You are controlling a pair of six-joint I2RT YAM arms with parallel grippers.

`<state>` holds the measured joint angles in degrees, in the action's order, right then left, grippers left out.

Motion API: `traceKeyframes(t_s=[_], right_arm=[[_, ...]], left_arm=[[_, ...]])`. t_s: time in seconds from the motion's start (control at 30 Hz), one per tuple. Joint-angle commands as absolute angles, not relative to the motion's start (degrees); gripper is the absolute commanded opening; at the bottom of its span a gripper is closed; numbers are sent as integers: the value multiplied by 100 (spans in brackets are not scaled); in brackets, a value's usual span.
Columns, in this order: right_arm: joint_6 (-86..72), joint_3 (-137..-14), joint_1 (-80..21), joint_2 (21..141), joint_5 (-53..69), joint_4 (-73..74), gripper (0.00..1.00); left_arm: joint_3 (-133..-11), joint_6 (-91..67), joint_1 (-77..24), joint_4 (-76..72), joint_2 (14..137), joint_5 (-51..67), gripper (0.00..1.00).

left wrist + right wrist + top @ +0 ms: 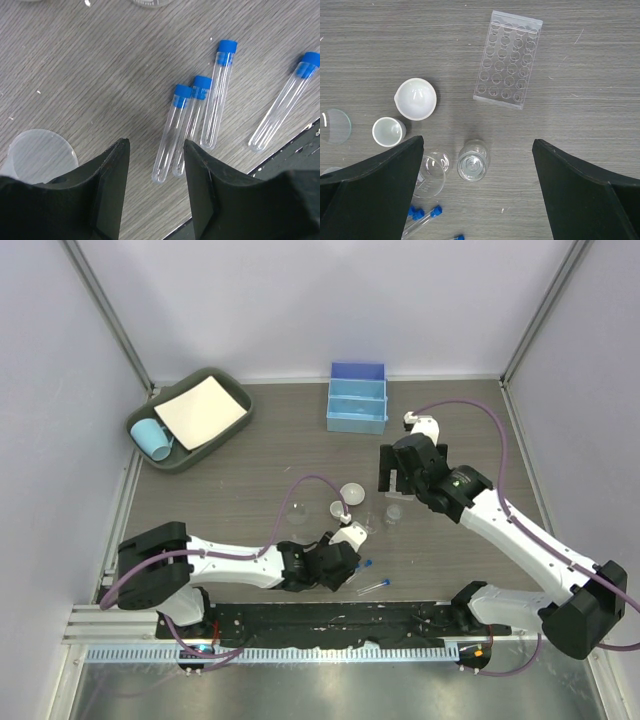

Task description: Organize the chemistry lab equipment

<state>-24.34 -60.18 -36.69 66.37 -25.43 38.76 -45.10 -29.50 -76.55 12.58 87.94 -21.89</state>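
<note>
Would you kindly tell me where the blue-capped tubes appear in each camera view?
Top external: blue-capped tubes lie bottom-centre, beside the black rail.
Left wrist: tubes centre-right, beyond the jaws.
Right wrist: caps at bottom edge, left of centre.
Shared landmark: black rail, top and left-wrist views only.

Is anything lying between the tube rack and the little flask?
Nothing. The right wrist view shows only bare table between the rack and the flask.
</note>
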Motion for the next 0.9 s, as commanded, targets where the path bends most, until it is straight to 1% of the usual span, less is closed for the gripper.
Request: traceKeyframes(t_s=[0.0,0.23,0.43,0.6,0.63,0.67,0.73,0.8,0.87], right_arm=[[-2487,-6012,-3718,6680,-2575,3656,96],[-2461,-5977,-3762,6715,-2575,3647,96],[-2461,-5933,-3771,6759,-2566,3604,96],[-2461,-5941,-3788,6776,-2540,3586,96],[-2461,-5950,-3797,6785,-2540,3577,96],[-2461,-5959,-3797,6785,-2531,3586,96],[-2461,-5968,-3806,6803,-2540,3586,96],[-2461,-5994,-3814,6820,-2531,3577,96],[-2461,-6003,-3823,6829,-2540,3586,96]], left_arm=[[-4430,-2927,-7690,993,8973,-2285,51],[-4360,-2997,-7690,835,9219,-2232,48],[-4280,-3041,-7690,773,9229,-2232,47],[-4254,-3059,-7690,765,9220,-2206,42],[-4254,-3067,-7690,756,9228,-2197,38],[-4254,-3076,-7690,756,9237,-2171,35],[-4254,-3085,-7690,765,9229,-2171,31],[-4245,-3094,-7690,765,9202,-2171,29],[-4245,-3094,-7690,782,9185,-2180,24]])
